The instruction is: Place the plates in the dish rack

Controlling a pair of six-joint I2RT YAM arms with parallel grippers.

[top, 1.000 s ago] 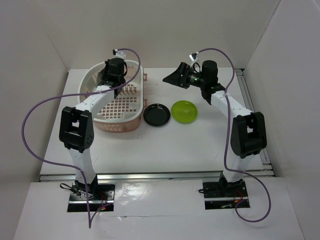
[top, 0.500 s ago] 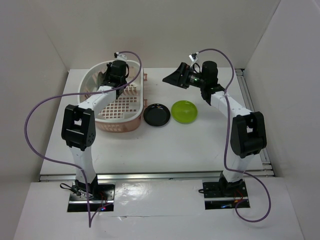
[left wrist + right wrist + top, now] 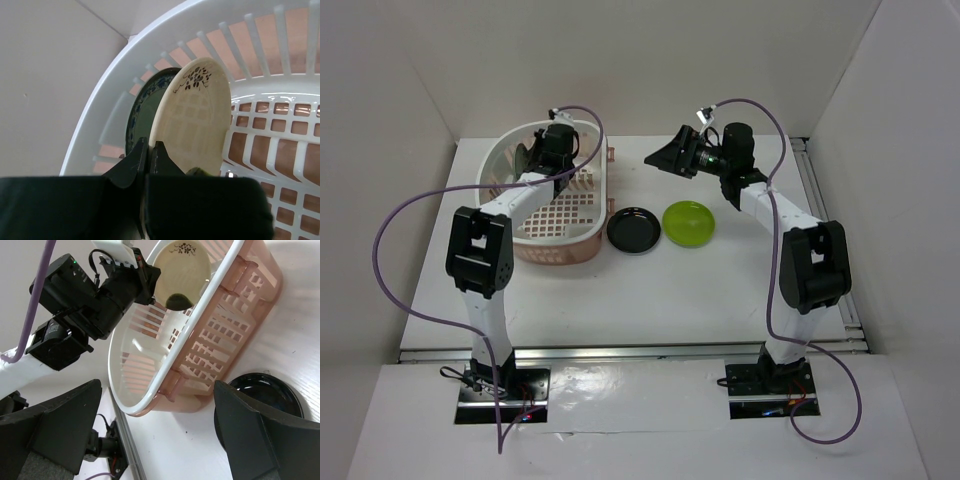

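The pale pink dish rack [image 3: 588, 240] stands at the left, and its white rim [image 3: 150, 35] fills the left wrist view. Two plates stand on edge at its far end: a cream plate [image 3: 195, 120] and, right behind it, a teal-blue one [image 3: 142, 107]. My left gripper [image 3: 148, 146] is inside the rack [image 3: 200, 315], shut on the cream plate's [image 3: 180, 270] lower rim. On the table lie the black plate [image 3: 633, 231] and the lime green plate [image 3: 688, 222]. My right gripper [image 3: 655, 158] hovers wide open and empty behind them, above the table.
White walls close in the table at the back and on both sides. A purple cable [image 3: 415, 200] loops out from the left arm. In the right wrist view the black plate [image 3: 265, 390] lies just beside the rack's side wall.
My left gripper has moved a little lower into the rack, still shut on the cream plate. The right arm has barely moved.
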